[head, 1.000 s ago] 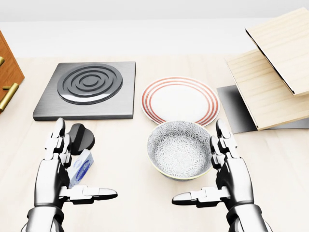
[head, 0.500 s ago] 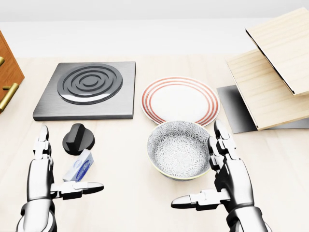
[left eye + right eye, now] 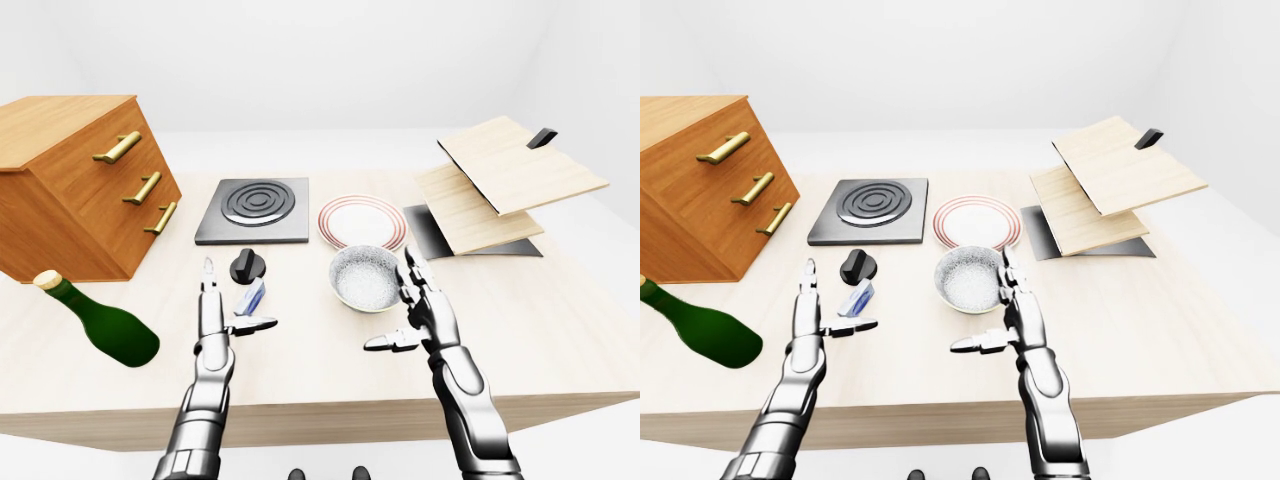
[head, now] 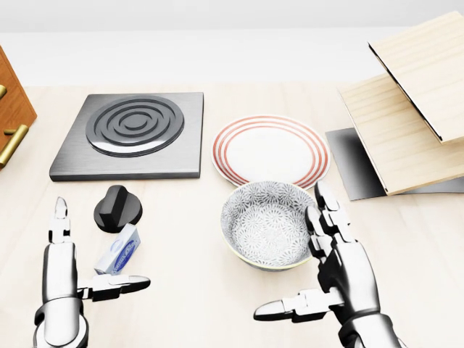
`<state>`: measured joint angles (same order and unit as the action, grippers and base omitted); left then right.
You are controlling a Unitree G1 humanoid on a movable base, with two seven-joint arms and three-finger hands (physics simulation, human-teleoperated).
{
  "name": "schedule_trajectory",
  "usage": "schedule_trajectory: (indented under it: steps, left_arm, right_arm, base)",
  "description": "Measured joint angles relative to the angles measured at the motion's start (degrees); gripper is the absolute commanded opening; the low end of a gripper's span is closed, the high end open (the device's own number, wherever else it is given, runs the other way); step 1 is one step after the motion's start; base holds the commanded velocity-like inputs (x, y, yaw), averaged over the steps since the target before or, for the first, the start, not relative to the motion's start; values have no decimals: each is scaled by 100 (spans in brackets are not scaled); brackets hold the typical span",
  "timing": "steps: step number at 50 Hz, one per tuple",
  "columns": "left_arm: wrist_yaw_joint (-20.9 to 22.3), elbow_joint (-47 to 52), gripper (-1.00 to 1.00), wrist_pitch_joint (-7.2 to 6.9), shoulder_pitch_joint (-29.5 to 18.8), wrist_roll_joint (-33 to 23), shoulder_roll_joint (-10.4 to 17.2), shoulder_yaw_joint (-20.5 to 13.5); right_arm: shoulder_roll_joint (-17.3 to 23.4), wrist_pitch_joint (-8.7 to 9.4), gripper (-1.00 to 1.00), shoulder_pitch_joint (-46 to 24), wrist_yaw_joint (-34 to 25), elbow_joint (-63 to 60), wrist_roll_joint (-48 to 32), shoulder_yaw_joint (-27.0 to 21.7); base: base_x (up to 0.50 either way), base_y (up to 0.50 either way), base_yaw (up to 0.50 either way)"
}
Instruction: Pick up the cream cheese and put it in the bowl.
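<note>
The cream cheese, a small white and blue packet, lies on the wooden table at lower left in the head view, just below a black knob. My left hand is open beside it, fingers upright on its left and thumb stretched out under it, not closed round it. The patterned grey bowl stands empty at centre. To the bowl's right my right hand is open, its fingers close to the rim and its thumb pointing left.
A black hob plate and a red-ringed plate lie above the bowl. Wooden boards lean at right. A wooden drawer chest and a lying green bottle are on the left.
My left hand has drawn left, off the cream cheese, which now shows fully. The right hand has shifted slightly left toward the bowl. The packet and bowl have not moved.
</note>
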<state>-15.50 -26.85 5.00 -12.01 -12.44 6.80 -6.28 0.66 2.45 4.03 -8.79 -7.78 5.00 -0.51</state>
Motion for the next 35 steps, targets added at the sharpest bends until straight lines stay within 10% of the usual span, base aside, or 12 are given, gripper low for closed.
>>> schedule_trajectory:
  steps: [34,35]
  left_arm:
    - [-972,-1895,100,0,-791,-634,78,209]
    - [-984,-1931,31,0,-805,-637,81,212]
  right_arm:
    - [-9,96,100,110,-158,-213,77,77]
    - [-9,99,100,111,-159,-217,78,77]
  base:
    - [0,0,0]
    - [0,0,0]
